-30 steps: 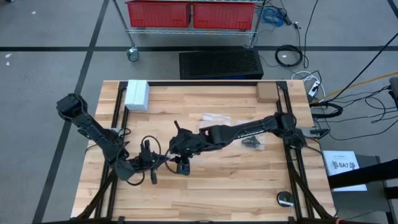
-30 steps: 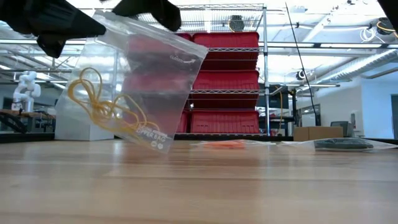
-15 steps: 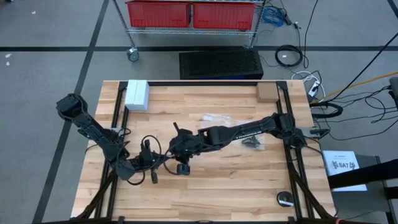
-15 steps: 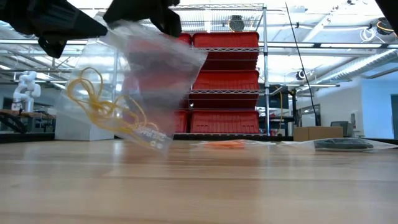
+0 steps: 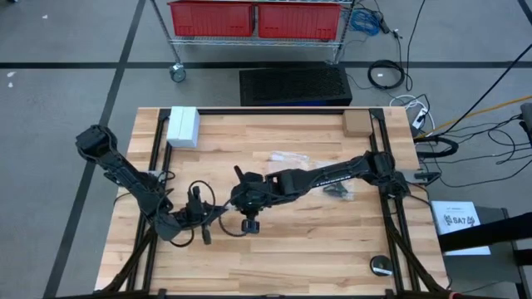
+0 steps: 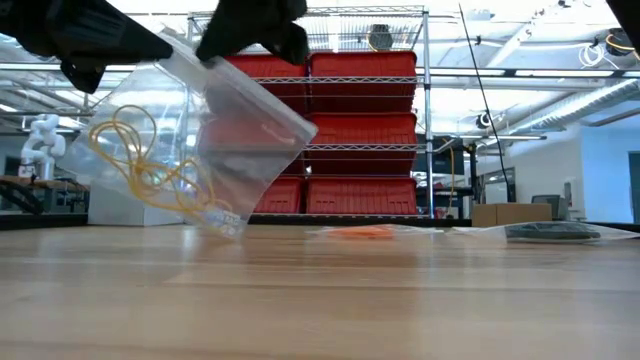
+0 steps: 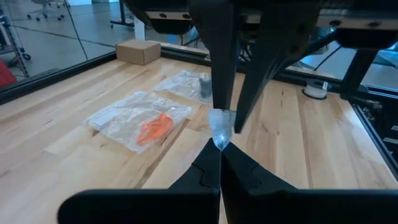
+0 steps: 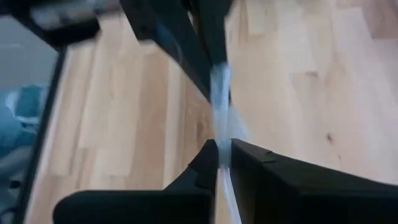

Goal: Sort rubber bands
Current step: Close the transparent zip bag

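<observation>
Both the left gripper (image 7: 219, 163) and the right gripper (image 8: 224, 158) were pinched on the top edge of a clear bag (image 6: 215, 140) holding yellow rubber bands (image 6: 135, 160) above the table (image 6: 400, 300), apparently the bag-opening step, calling next for pulling its mouth apart.

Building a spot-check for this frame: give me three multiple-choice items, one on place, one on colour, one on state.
1. Where is the clear bag?
A. flat on the table
B. held up between both hands
C. on the red bins

2. What colour are the rubber bands inside it?
A. yellowish
B. blue
C. green

3. How is the right hand?
A. wide open
B. out of view
C. shut on the bag

Key: 1 B, the low view shows it lifted off the table; 2 A, yellowish loops show through the plastic; 3 C, its wrist view shows plastic pinched; the left hand pinches it too.
</observation>
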Controlling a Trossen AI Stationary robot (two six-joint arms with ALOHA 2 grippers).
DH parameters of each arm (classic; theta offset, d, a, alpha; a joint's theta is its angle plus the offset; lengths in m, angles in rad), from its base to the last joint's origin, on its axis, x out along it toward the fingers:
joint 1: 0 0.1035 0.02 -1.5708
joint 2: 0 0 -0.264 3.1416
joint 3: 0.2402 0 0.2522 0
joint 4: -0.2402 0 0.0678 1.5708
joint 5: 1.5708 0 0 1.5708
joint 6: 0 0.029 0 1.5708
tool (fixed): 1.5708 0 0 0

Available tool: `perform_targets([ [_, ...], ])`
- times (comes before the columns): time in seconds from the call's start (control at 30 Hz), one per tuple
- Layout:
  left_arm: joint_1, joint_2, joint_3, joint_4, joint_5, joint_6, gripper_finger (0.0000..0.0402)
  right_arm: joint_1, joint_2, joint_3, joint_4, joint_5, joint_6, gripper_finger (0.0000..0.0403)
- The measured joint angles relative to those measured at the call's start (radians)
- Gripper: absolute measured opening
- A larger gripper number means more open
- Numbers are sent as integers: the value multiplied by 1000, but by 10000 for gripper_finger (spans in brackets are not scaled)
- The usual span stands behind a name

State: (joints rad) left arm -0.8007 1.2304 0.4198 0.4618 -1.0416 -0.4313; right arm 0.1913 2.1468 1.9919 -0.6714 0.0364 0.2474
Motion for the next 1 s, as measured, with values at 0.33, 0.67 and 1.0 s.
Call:
perform_targets([
  [0.33, -27, 0, 0, 0, -34, -7, 1, 21, -11, 0, -158, 44, 2, 9],
  [0.67, -31, 0, 0, 1, -41, -8, 1, 41, -14, -1, -318, 72, 23, 9],
  [1.0, -31, 0, 0, 1, -42, -8, 1, 44, -14, -2, -412, 95, 37, 8],
])
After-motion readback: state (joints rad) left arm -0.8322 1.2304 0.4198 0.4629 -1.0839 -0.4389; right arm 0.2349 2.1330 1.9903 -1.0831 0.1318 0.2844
